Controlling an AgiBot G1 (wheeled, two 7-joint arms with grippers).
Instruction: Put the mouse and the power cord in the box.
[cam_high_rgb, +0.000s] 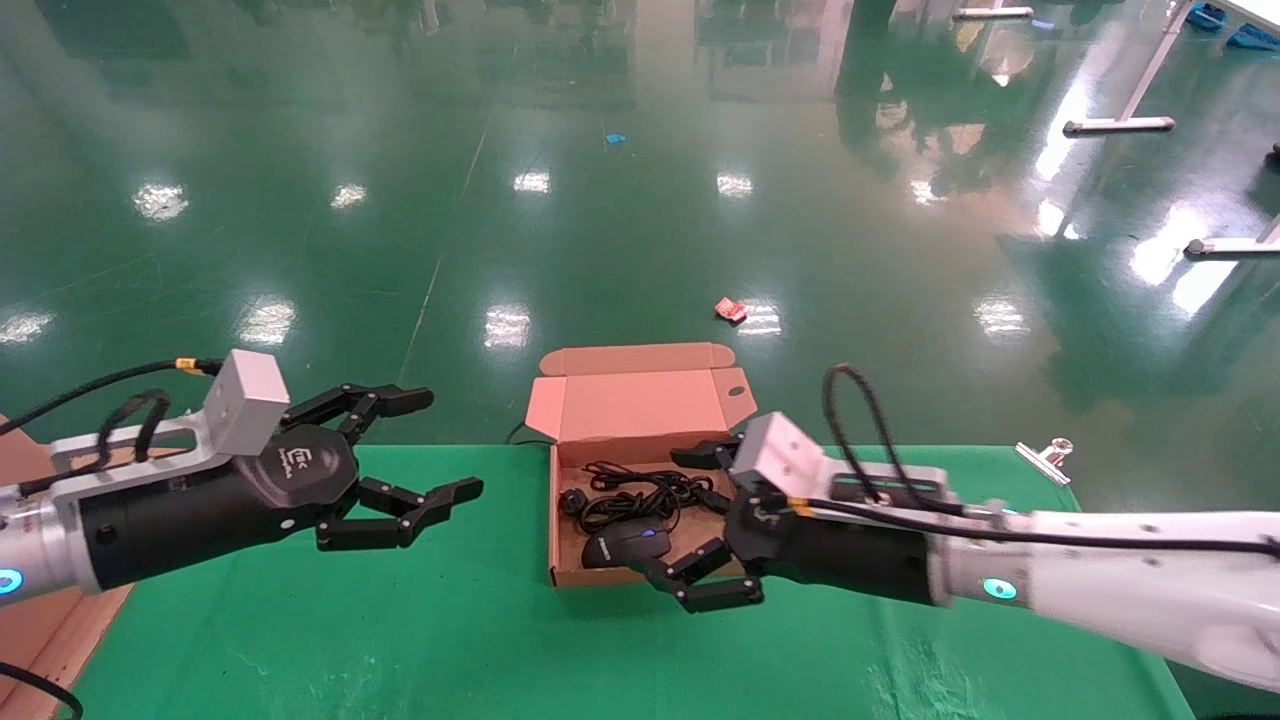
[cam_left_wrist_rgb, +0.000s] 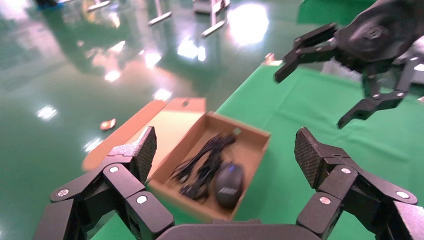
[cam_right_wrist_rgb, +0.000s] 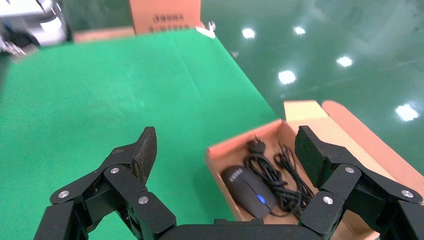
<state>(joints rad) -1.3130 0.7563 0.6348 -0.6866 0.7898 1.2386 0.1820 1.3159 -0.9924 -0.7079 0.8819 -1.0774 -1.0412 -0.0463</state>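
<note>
The brown box lies open on the green table, its flap lid tilted back over the far edge. Inside, the black mouse with its blue spot rests at the near side. The coiled power cord lies behind it, its plug by the left wall. My right gripper hovers open over the box's right part, holding nothing. Left of the box, my left gripper hangs open and empty. Both wrist views show the mouse and cord in the box.
A brown carton stands at the table's left edge. A metal clip lies at the far right corner. Green cloth covers the table. Beyond the far edge is the glossy floor with a red wrapper.
</note>
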